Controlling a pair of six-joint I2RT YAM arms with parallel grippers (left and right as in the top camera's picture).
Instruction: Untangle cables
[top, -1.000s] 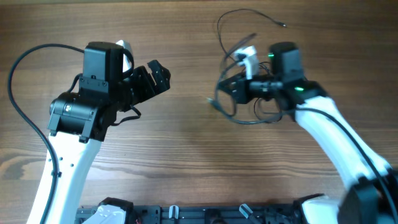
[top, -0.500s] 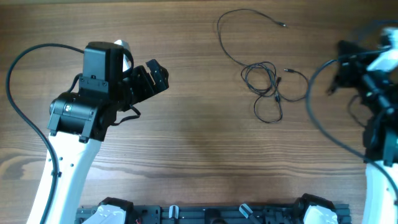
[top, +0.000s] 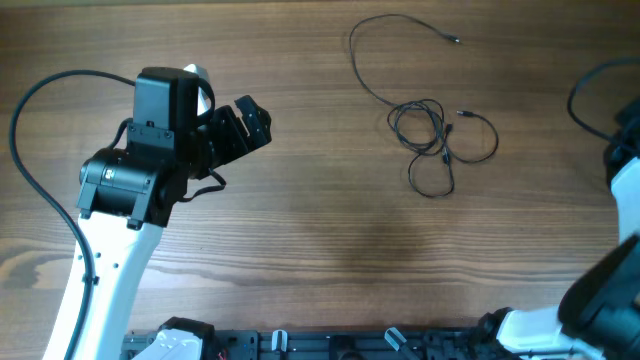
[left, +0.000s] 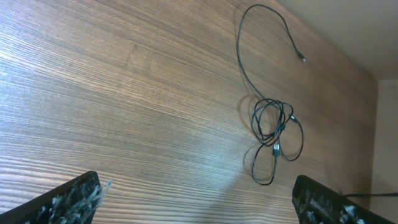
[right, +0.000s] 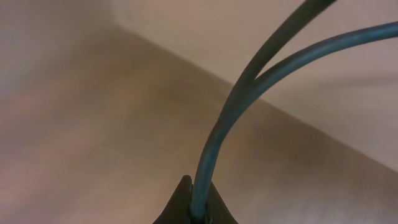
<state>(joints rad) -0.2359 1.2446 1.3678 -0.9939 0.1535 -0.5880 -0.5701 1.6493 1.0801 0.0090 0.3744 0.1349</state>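
**Tangled cables lie loose on the table**

The thin dark grey-black cables (top: 436, 150) with tiny metallic plug ends lie in small knotted loops on the brown wood-grain table (top: 320, 250) toward 1 o'clock. One strand arcs off to 12. The left gripper (top: 252, 118), at 10 o'clock and well apart from them, is spread wide and holds nothing. The right gripper (right: 194, 210) is clenched. A thick dark cord (right: 249, 87), blurred, rises at its tips; whether it is pinched cannot be told.
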